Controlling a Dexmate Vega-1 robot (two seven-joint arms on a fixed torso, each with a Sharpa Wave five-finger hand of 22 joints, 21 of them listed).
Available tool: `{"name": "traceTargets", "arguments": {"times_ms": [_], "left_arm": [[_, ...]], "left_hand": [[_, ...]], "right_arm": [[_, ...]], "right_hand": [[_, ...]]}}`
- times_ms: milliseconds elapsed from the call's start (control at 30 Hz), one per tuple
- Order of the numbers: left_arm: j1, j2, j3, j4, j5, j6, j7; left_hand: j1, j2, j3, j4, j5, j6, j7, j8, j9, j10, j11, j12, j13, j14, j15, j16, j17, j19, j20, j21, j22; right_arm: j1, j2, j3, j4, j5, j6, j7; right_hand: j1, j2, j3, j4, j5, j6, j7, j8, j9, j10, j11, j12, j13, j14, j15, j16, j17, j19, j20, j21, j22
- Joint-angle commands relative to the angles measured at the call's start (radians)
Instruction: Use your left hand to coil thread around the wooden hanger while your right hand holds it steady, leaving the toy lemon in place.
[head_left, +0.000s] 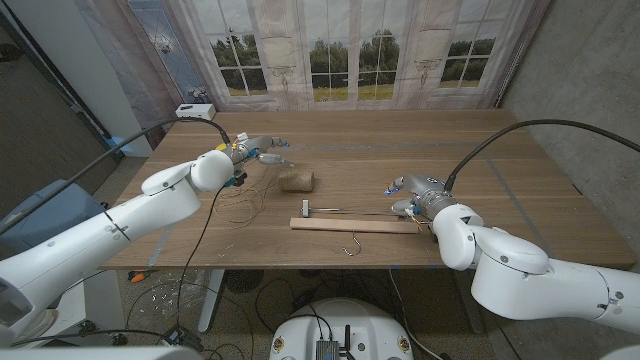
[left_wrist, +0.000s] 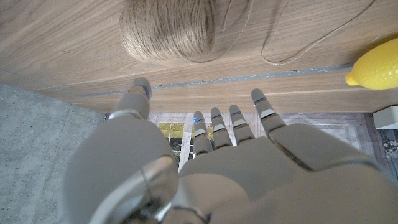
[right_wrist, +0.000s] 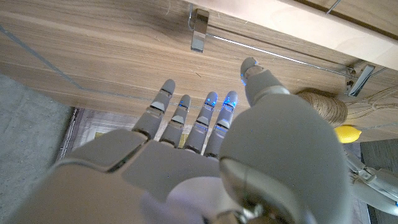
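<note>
The wooden hanger lies flat near the table's front edge, its metal hook pointing toward me and a clip on its wire rail. The right wrist view has its bar and clip. A ball of twine sits behind it, loose thread trailing left. My left hand hovers left of the ball, open, holding nothing. My right hand is open by the hanger's right end. The toy lemon lies beyond the twine.
A white box sits at the table's far left corner. Black cables run from both arms off the table's sides. Curtains and a window backdrop stand behind the far edge. Bare wood spreads across the far right of the table.
</note>
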Motion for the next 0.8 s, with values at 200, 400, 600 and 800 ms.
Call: {"name": "traceTargets", "arguments": {"times_ms": [200,400,600,800], "left_arm": [[-0.007,-0.013,0.008,0.029,-0.01,-0.019,-0.001],[-0.014,-0.017,0.011,0.036,-0.01,-0.023,-0.005],[-0.024,-0.02,0.014,0.041,-0.007,-0.025,-0.01],[-0.036,-0.025,0.02,0.053,-0.005,-0.031,-0.019]], "left_hand": [[0.008,-0.003,-0.01,0.004,0.004,-0.007,0.002,-0.003,0.003,-0.008,-0.001,-0.003,0.002,-0.004,-0.003,0.002,0.004,0.0,-0.005,-0.004,0.006],[0.007,-0.003,-0.014,0.006,0.005,-0.008,0.003,-0.004,0.003,-0.008,0.0,-0.004,0.002,-0.005,-0.002,0.002,0.004,0.001,-0.004,-0.006,0.006],[0.006,-0.004,-0.019,0.008,0.005,-0.008,0.002,-0.004,0.003,-0.01,0.0,-0.005,0.002,-0.005,-0.003,0.002,0.004,0.001,-0.004,-0.008,0.006],[0.005,-0.005,-0.025,0.01,0.006,-0.008,0.003,-0.005,0.003,-0.01,0.001,-0.005,0.003,-0.005,-0.003,0.003,0.004,0.001,-0.005,-0.011,0.006]], "right_arm": [[0.16,-0.004,-0.151,-0.023,-0.091,-0.031,0.221],[0.161,0.025,-0.186,0.007,-0.182,-0.031,0.285],[0.168,0.052,-0.199,0.039,-0.147,-0.016,0.258],[0.203,0.069,-0.232,0.071,-0.109,0.001,0.247]], "right_hand": [[-0.005,-0.012,-0.022,0.005,0.016,0.0,-0.009,-0.011,0.004,0.019,-0.007,0.01,0.011,-0.019,-0.114,0.004,0.007,-0.021,0.002,-0.014,0.004],[-0.013,-0.023,-0.04,0.009,0.022,-0.02,-0.011,-0.025,0.004,-0.004,-0.011,0.001,0.015,-0.04,-0.105,-0.005,0.008,-0.029,0.003,-0.017,0.003],[-0.015,-0.027,-0.047,0.01,0.025,-0.025,-0.014,-0.029,0.004,-0.009,-0.013,-0.001,0.017,-0.045,-0.102,-0.006,0.007,-0.033,0.004,-0.019,0.003],[-0.004,-0.019,-0.051,0.008,0.034,-0.01,-0.042,-0.028,0.004,0.011,-0.038,0.005,0.019,-0.041,-0.105,-0.003,0.008,-0.034,0.001,-0.019,0.003]]}}
